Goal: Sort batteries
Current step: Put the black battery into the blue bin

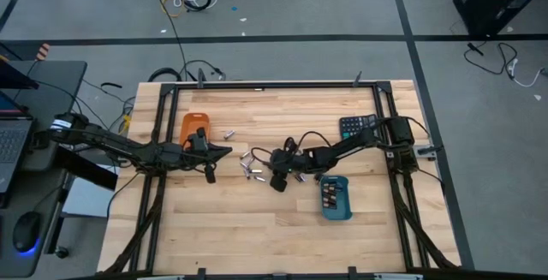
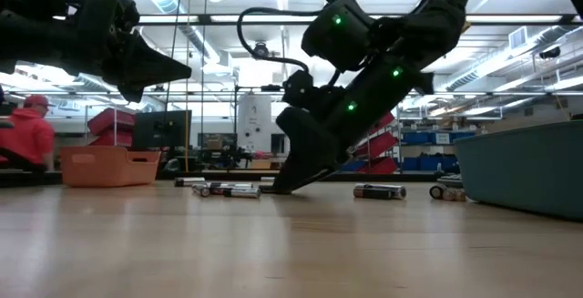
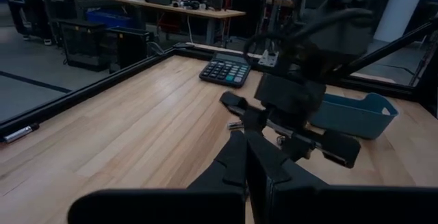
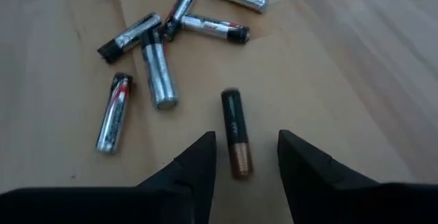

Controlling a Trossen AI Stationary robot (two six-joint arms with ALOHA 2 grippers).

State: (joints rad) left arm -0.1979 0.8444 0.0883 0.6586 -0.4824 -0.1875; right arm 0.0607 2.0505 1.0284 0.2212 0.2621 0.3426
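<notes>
Several silvery batteries (image 4: 156,73) lie loose on the table's middle (image 1: 251,167). A dark battery with a copper end (image 4: 236,142) lies apart from them. My right gripper (image 4: 246,152) is open and low over the table (image 2: 278,187). Its fingers stand on either side of that battery's copper end without touching it. My left gripper (image 3: 244,138) is shut and empty, raised above the table (image 2: 137,61) beside the orange tray (image 1: 194,126). The blue tray (image 1: 336,198) holds several batteries.
A black calculator (image 1: 357,126) lies at the far right, behind the right arm. One battery (image 1: 229,133) lies alone near the orange tray. A black frame (image 1: 257,85) borders the table. Bare wood lies along the near side (image 1: 257,237). A person in red (image 2: 27,134) is beyond the table.
</notes>
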